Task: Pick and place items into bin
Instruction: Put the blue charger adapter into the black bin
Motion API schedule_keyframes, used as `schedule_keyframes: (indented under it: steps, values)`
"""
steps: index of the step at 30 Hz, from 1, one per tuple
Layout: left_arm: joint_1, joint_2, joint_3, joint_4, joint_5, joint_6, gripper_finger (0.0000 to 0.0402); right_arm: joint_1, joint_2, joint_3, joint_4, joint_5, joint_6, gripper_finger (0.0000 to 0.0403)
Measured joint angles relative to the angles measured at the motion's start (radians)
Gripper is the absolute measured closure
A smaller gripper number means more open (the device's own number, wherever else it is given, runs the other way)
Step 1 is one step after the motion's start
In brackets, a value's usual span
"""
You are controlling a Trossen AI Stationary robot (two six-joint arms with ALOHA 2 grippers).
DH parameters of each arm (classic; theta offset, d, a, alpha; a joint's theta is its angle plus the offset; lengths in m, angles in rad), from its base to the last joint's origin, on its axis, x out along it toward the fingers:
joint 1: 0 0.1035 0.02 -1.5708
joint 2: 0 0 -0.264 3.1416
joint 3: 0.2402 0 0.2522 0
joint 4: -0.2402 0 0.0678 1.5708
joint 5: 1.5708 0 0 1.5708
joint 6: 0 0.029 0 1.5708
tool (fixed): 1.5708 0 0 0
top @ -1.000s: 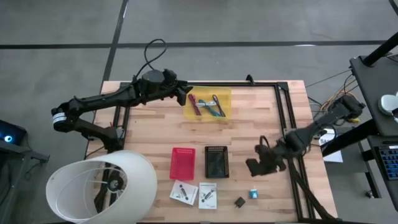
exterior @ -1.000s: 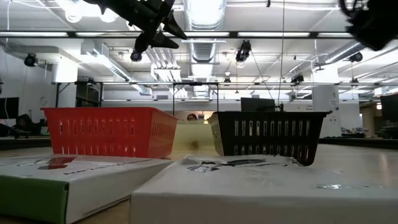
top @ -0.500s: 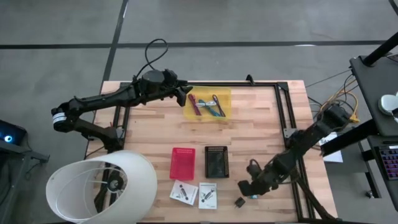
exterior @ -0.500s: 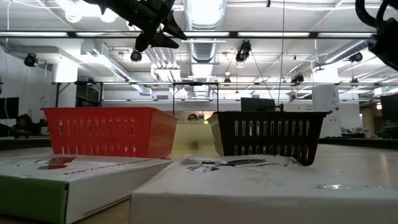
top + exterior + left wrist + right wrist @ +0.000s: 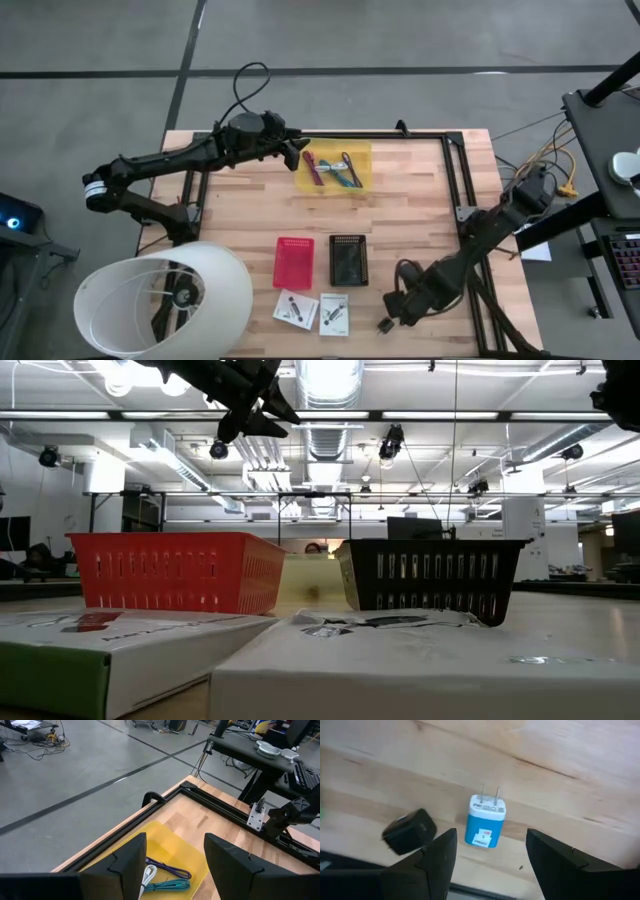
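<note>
Grey concrete floor (image 5: 400, 40), wooden table (image 5: 400, 210), ceiling lights (image 5: 330, 380)

two baskets (image 5: 293, 262), two boxed cards (image 5: 296, 308), two plug adapters (image 5: 485, 820), one yellow bin (image 5: 334, 169)

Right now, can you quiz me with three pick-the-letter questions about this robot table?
1. Where do the coloured cables lie?
A. in the yellow bin
B. in the red bin
C. on the white boxes

2. What colour is the plug adapter in front of the right gripper?
A. green
B. blue and white
C. orange

3. How are the right gripper's fingers?
A. shut on the adapter
B. shut on nothing
C. open, holding nothing

Answers:
1. A: the coloured cables rest in the yellow bin near the left gripper, which is also open.
2. B: the plug adapter has a blue body and a white top with two prongs, beside a black cube.
3. C: the right gripper has its fingers spread apart above the adapter, not touching it.
</note>
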Motion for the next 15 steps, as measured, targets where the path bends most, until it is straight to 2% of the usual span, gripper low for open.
schedule_keyframes:
  steps: [15]
  values:
    - [0.000, 0.000, 0.000, 0.000, 0.000, 0.000, 0.0219, 0.022, 0.155, 0.022, 0.053, -0.001, 0.003, 0.0179]
